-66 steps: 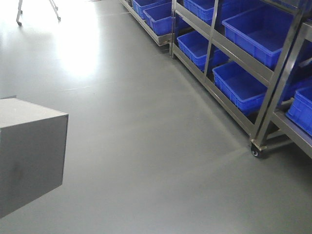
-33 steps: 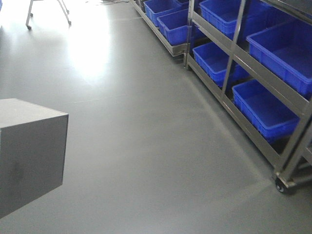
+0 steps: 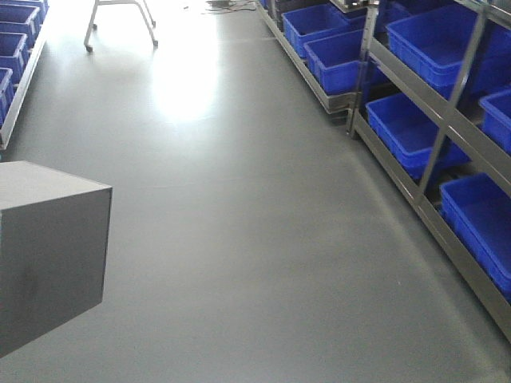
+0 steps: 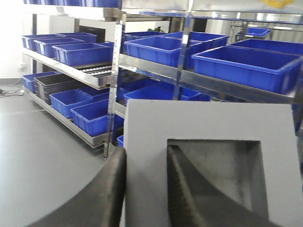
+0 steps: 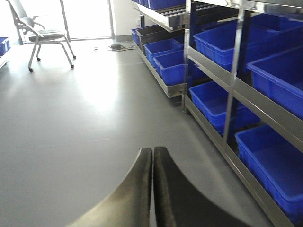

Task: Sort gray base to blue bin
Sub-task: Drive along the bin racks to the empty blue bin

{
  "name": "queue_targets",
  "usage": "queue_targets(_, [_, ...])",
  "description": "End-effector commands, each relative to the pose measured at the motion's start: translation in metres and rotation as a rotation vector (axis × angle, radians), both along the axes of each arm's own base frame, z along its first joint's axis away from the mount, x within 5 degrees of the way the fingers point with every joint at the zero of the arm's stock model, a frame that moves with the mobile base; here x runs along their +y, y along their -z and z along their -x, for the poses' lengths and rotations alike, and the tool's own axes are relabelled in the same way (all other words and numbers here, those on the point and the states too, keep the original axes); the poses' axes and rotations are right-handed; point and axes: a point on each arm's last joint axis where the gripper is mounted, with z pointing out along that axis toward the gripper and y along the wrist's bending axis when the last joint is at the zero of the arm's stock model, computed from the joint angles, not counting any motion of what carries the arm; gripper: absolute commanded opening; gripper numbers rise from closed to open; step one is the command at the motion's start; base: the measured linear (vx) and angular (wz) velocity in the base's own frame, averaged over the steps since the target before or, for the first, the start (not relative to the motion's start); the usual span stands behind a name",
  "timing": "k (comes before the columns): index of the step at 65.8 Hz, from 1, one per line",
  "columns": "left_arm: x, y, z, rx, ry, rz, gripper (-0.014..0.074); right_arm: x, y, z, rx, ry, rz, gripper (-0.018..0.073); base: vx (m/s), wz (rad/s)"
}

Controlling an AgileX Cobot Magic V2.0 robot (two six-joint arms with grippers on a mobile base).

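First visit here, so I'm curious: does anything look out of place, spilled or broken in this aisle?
Nothing is spilled or broken. One thing stands out: a dark crate sits among the blue crates on the rack. The gray base seems to float above the floor, but only because the left gripper is holding it.

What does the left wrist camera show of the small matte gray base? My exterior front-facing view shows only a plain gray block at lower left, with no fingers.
Observer: The left gripper is shut on the small matte gray base, with one black finger inside its square hollow and the other outside the wall.
Operator: And the right gripper?
Observer: In the right wrist view the right gripper is shut, fingers touching, with nothing between them.
Operator: Anything on the shelving I can't see?
Observer: One dark crate sits among the blue plastic crates low on the metal rack.
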Motion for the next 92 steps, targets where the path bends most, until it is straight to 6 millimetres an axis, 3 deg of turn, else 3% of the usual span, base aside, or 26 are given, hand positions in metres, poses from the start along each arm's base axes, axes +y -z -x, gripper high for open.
queue_targets(1, [0.0010,-0.0191,0.0022,-0.112,0.003,0.068,-0.0006,-0.0004,-0.0051,-0.0020,-0.053,0.002,0.018,-0.0005,0.44,0.21])
queue_targets(92, [0.0010,-0.0191,0.0022,-0.112,0.003,0.068,-0.0006,-0.0004,-0.0051,-0.0020,-0.053,0.002,0.018,-0.0005,0.42,0.16])
